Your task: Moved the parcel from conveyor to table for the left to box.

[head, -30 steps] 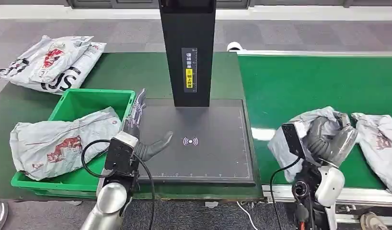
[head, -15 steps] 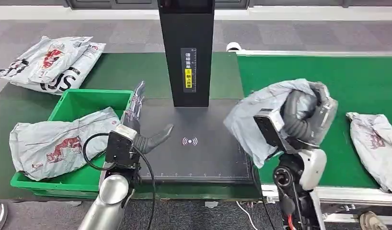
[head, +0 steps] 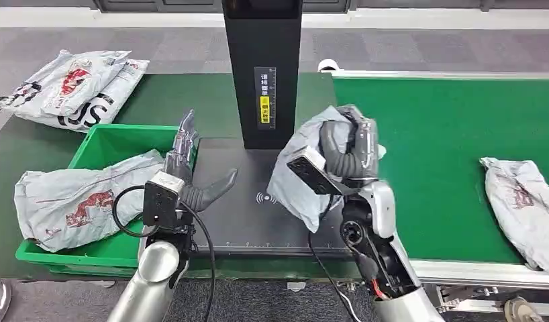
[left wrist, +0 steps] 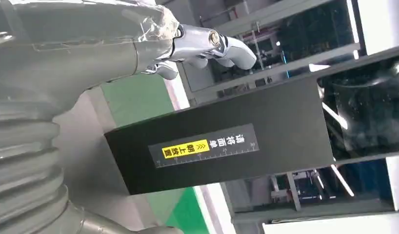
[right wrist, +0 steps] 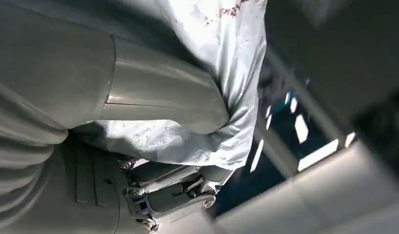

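My right hand [head: 347, 153] grips a grey plastic parcel [head: 300, 174] and holds it lifted over the right part of the black scanner pad [head: 238, 221], close to the black post [head: 262, 67]. The right wrist view shows the thumb [right wrist: 158, 100] pressed into the crumpled parcel [right wrist: 222, 58] with the darker fingers [right wrist: 173, 192] beneath it. My left hand [head: 188, 171] stands open over the pad's left edge, beside the green box [head: 117, 251], fingers straight and thumb out toward the pad's centre. The left wrist view shows the left hand [left wrist: 139, 39] holding nothing.
The green box holds one grey parcel [head: 77, 201]. Two more parcels [head: 70, 87] lie on the table at the far left. Another parcel [head: 523, 201] lies on the green conveyor [head: 446, 134] at the right. The scanner post stands at the pad's back edge.
My right hand has carried the parcel up off the conveyor and leftward to above the scanner pad. The left hand has shifted slightly, staying open.
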`<state>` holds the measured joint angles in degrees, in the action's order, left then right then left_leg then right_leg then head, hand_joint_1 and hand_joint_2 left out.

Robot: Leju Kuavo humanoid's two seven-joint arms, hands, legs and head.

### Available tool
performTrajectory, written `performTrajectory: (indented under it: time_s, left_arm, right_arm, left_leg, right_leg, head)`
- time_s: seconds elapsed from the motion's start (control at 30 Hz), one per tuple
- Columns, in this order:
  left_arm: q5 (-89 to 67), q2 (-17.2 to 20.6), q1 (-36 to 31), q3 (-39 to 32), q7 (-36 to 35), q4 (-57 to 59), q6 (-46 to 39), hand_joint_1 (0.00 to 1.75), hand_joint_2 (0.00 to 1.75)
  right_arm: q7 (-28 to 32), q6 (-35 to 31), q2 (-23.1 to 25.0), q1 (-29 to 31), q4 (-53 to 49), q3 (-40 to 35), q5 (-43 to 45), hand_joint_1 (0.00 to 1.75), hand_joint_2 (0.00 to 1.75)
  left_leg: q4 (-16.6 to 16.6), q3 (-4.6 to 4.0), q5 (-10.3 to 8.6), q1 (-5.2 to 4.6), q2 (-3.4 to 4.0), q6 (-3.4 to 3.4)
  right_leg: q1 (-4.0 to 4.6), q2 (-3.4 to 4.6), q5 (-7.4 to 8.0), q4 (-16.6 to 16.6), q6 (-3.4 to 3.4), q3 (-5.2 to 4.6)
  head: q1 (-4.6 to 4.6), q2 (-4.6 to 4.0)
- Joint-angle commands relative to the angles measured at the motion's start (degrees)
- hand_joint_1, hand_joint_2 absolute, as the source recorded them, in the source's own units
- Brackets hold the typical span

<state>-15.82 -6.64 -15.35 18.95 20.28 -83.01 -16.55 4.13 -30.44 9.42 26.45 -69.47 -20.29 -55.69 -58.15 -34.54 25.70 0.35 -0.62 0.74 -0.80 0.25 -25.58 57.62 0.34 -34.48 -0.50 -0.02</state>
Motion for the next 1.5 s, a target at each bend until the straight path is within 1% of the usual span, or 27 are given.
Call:
performTrajectory:
  time_s: [0.03, 0.07, 0.1, 0.17, 0.2, 0.27, 0.3, 0.37, 0.47, 0.5, 0.6, 0.67, 0.73, 0.77, 0.83, 1.03, 1.1, 1.23, 1.27, 1.33, 1.4, 1.43, 1.5]
  left_arm:
    - [1.3, 1.5, -3.6, -1.5, -0.2, 3.5, -1.4, 0.00, 1.75]
    - [1.3, 1.4, -3.3, -1.9, -0.4, 3.1, -1.8, 0.00, 1.75]
    - [1.3, 1.4, -3.2, -2.1, -0.5, 2.8, -1.8, 0.00, 1.75]
    - [1.2, 1.3, -2.6, -2.5, -0.6, 2.2, -2.0, 0.00, 1.75]
    - [1.0, 1.3, -2.2, -2.9, -0.7, 1.9, -2.1, 0.00, 1.75]
    - [0.9, 1.2, -2.0, -3.2, -0.7, 1.6, -2.1, 0.00, 1.75]
    - [0.9, 1.2, -2.0, -3.2, -0.7, 1.6, -2.1, 0.00, 1.75]
    - [0.3, 1.0, -1.7, -3.9, -0.8, 1.2, -2.2, 0.00, 1.75]
    - [-0.2, 1.1, -1.4, -4.7, -0.8, 0.8, -2.2, 0.00, 1.75]
    - [-0.2, 1.2, -1.2, -5.1, -0.8, 0.6, -2.2, 0.00, 1.75]
    - [-0.5, 1.4, -0.7, -5.5, -0.7, 0.1, -2.3, 0.00, 1.75]
    - [-0.9, 1.9, -0.2, -5.8, -0.7, 0.0, -2.4, 0.00, 1.75]
    - [-1.9, 2.3, 0.1, -5.8, -1.2, 0.2, -2.2, 0.00, 1.75]
    - [-1.9, 2.3, 0.2, -6.0, -1.2, 0.3, -2.2, 0.00, 1.75]
    - [-1.9, 2.3, 0.2, -6.0, -1.2, 0.3, -2.2, 0.00, 1.75]
    - [-1.9, 2.3, 0.2, -6.0, -1.2, 0.3, -2.2, 0.00, 1.75]
    - [-1.9, 2.3, 0.2, -6.0, -1.2, 0.3, -2.2, 0.00, 1.75]
    - [-1.9, 2.3, 0.2, -6.0, -1.2, 0.3, -2.2, 0.00, 1.75]
    - [-1.9, 2.3, 0.2, -6.0, -1.2, 0.3, -2.2, 0.00, 1.75]
    - [-2.0, 2.2, 0.1, -6.0, -1.2, 0.3, -2.2, 0.00, 1.75]
    - [-2.7, 2.2, 1.0, -6.6, -1.4, 0.1, -2.6, 0.00, 1.75]
    - [-2.8, 2.2, 1.6, -6.8, -1.3, -0.2, -2.7, 0.00, 1.75]
    - [-3.1, 2.0, 2.4, -7.2, -1.3, -0.8, -2.7, 0.00, 1.75]
  right_arm:
    - [-0.6, -0.1, 2.9, 11.8, 24.2, -9.9, 3.3, 0.00, 1.75]
    - [-1.7, 1.0, 2.7, 12.3, 25.8, -10.2, 3.3, 0.00, 1.75]
    - [-1.7, 1.7, 2.7, 12.0, 25.9, -9.5, 4.6, 0.00, 1.75]
    - [-0.8, 2.2, 2.3, 11.3, 26.1, -8.8, 6.2, 0.00, 1.75]
    - [0.3, 2.9, 2.3, 10.8, 26.1, -7.8, 8.3, 0.00, 1.75]
    - [1.4, 3.5, 2.0, 10.3, 26.1, -7.3, 10.0, 0.00, 1.75]
    - [1.4, 3.5, 2.0, 10.3, 26.1, -7.3, 10.0, 0.00, 1.75]
    - [3.3, 6.3, 2.1, 9.9, 25.9, -5.5, 14.7, 0.00, 1.75]
    - [4.5, 6.5, 1.8, 9.8, 25.9, -4.4, 17.1, 0.00, 1.75]
    - [4.7, 6.6, 1.6, 9.9, 25.7, -4.2, 17.5, 0.00, 1.75]
    - [5.0, 6.8, 1.2, 9.2, 24.2, -3.9, 18.3, 0.00, 1.75]
    - [7.2, 5.9, 0.7, 6.5, 18.0, -2.2, 21.5, 0.00, 1.75]
    - [7.5, 6.2, -0.9, 3.5, 10.8, -1.8, 23.2, 0.00, 1.75]
    - [6.8, 6.9, -1.5, 2.8, 9.0, -2.0, 23.5, 0.00, 1.75]
    - [6.8, 6.9, -1.5, 2.8, 9.0, -2.0, 23.5, 0.00, 1.75]
    - [6.8, 6.9, -1.5, 2.8, 9.0, -2.0, 23.5, 0.00, 1.75]
    - [6.8, 6.9, -1.5, 2.8, 9.0, -2.0, 23.5, 0.00, 1.75]
    - [6.8, 6.9, -1.5, 2.8, 9.0, -2.0, 23.5, 0.00, 1.75]
    - [6.8, 6.9, -1.5, 2.8, 9.0, -2.0, 23.5, 0.00, 1.75]
    - [7.2, 6.2, -1.2, 2.5, 8.6, -1.6, 24.0, 0.00, 1.75]
    - [10.9, 2.3, -2.3, -1.2, 0.9, 0.7, 27.8, 0.00, 1.75]
    - [11.8, 0.6, -3.2, -3.5, -4.2, 1.8, 29.2, 0.00, 1.75]
    - [12.3, -1.5, -4.4, -6.9, -11.8, 3.5, 29.5, 0.00, 1.75]
  left_leg:
    - [0.1, 0.22, 0.00, 0.06, 0.38, 0.06]
    - [0.2, 0.27, -0.02, 0.03, 0.33, 0.06]
    - [0.1, 0.15, 0.01, 0.03, 0.21, 0.04]
    - [0.2, 0.37, -0.01, 0.06, 0.25, 0.02]
    - [0.1, 0.17, 0.00, 0.04, 0.08, 0.02]
    - [0.2, 0.29, 0.01, 0.08, 0.14, 0.00]
    - [0.1, 0.19, 0.02, 0.07, 0.09, 0.01]
    - [0.1, 0.20, 0.01, 0.04, 0.10, 0.00]
    - [0.0, 0.03, -0.01, 0.04, -0.02, 0.01]
    - [0.1, 0.15, -0.01, 0.05, 0.04, 0.01]
    - [0.0, 0.08, -0.01, 0.03, 0.00, 0.02]
    - [0.1, 0.20, -0.02, 0.04, 0.03, 0.02]
    - [0.1, 0.16, -0.01, 0.05, -0.02, 0.02]
    - [0.2, 0.23, -0.01, 0.06, -0.05, 0.01]
    - [0.1, 0.11, -0.01, 0.04, -0.12, 0.01]
    - [0.1, 0.19, 0.01, 0.06, 0.00, 0.00]
    - [0.0, 0.06, 0.00, 0.04, -0.03, 0.01]
    - [0.1, 0.21, -0.01, 0.04, 0.02, 0.01]
    - [0.0, 0.09, 0.00, 0.06, -0.01, 0.02]
    - [0.1, 0.13, 0.00, 0.06, -0.01, 0.02]
    - [0.1, 0.25, 0.01, 0.05, 0.00, 0.01]
    - [0.1, 0.13, 0.00, 0.05, -0.07, 0.01]
    - [0.1, 0.18, 0.02, 0.05, -0.19, 0.00]
  right_leg:
    - [0.09, 0.29, 0.09, -0.1, -0.09, 0.11]
    - [0.08, 0.23, 0.09, -0.1, -0.10, 0.16]
    - [0.10, 0.17, 0.04, -0.1, -0.05, 0.09]
    - [0.13, 0.17, 0.07, -0.2, -0.07, 0.32]
    - [0.07, 0.06, 0.01, -0.1, -0.03, 0.14]
    - [0.10, 0.09, 0.03, -0.2, -0.04, 0.28]
    - [0.09, 0.07, 0.01, -0.1, -0.03, 0.19]
    - [0.05, 0.07, 0.02, -0.1, -0.03, 0.20]
    - [0.03, 0.00, 0.01, 0.0, -0.02, 0.05]
    - [0.05, 0.02, 0.03, -0.1, -0.04, 0.16]
    - [0.02, -0.01, 0.01, 0.0, -0.03, 0.07]
    - [0.05, -0.02, 0.02, -0.1, -0.06, 0.18]
    - [0.05, -0.05, -0.01, -0.1, -0.04, 0.15]
    - [0.08, -0.10, -0.01, -0.2, -0.05, 0.24]
    - [0.05, -0.13, -0.03, -0.1, -0.02, 0.12]
    - [0.07, -0.05, 0.00, -0.1, -0.03, 0.19]
    - [0.03, -0.04, 0.00, 0.0, -0.02, 0.05]
    - [0.05, -0.03, 0.02, -0.1, -0.05, 0.18]
    - [0.06, -0.04, 0.00, -0.1, -0.03, 0.08]
    - [0.06, -0.06, 0.00, -0.1, -0.04, 0.12]
    - [0.06, -0.08, -0.02, -0.2, -0.05, 0.23]
    - [0.05, -0.11, -0.03, -0.1, -0.03, 0.14]
    - [0.06, -0.24, -0.07, -0.1, -0.03, 0.23]
  head:
    - [0.00, 0.02]
    - [0.00, 0.00]
    - [0.00, 0.02]
    - [0.00, 0.00]
    - [0.00, 0.02]
    - [0.00, 0.02]
    - [0.00, 0.02]
    - [0.02, 0.02]
    - [0.00, 0.02]
    - [0.00, 0.02]
    - [0.00, 0.02]
    - [0.00, 0.02]
    - [0.00, 0.02]
    - [0.00, 0.00]
    - [0.00, 0.02]
    - [0.00, 0.02]
    - [0.00, 0.02]
    - [0.00, 0.02]
    - [0.00, 0.02]
    - [0.00, 0.02]
    - [0.00, 0.02]
    - [0.00, 0.02]
    - [0.00, 0.00]
